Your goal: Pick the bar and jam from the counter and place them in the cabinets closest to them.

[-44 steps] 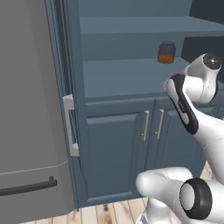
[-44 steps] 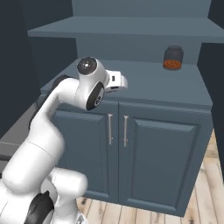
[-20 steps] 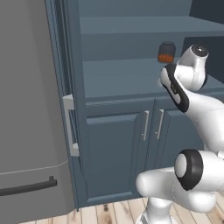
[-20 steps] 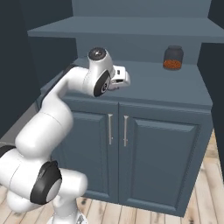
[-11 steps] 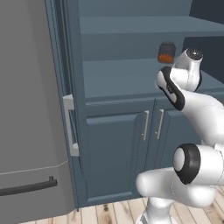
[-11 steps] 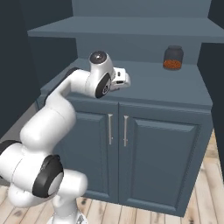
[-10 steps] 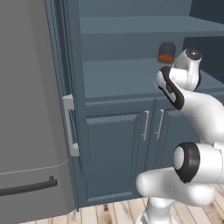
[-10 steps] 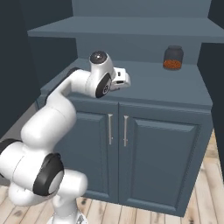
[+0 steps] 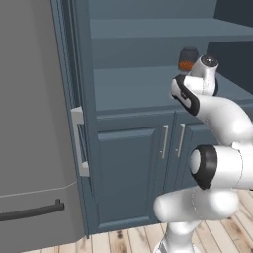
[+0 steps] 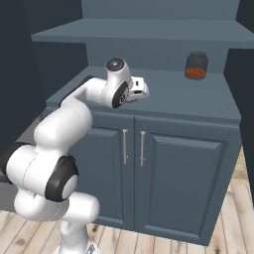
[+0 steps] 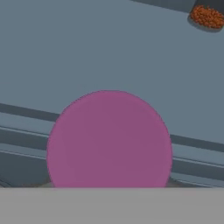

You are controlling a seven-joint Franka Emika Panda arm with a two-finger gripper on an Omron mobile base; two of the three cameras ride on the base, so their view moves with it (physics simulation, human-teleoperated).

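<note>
Pink jam [image 11: 109,139] sits clenched in the end effector [image 10: 140,89], right in front of it, low over the open cabinet shelf [image 10: 193,94]; the shelf lies straight below

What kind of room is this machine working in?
Most likely a kitchen, computer-rendered. A tall grey fridge stands beside dark blue-grey cabinets with paired doors and slim silver handles, and a dark jar with orange contents sits on an open shelf.

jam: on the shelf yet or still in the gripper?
Not on the shelf: the jam sits right against the hand camera, with the cabinet shelf beyond it.
</note>
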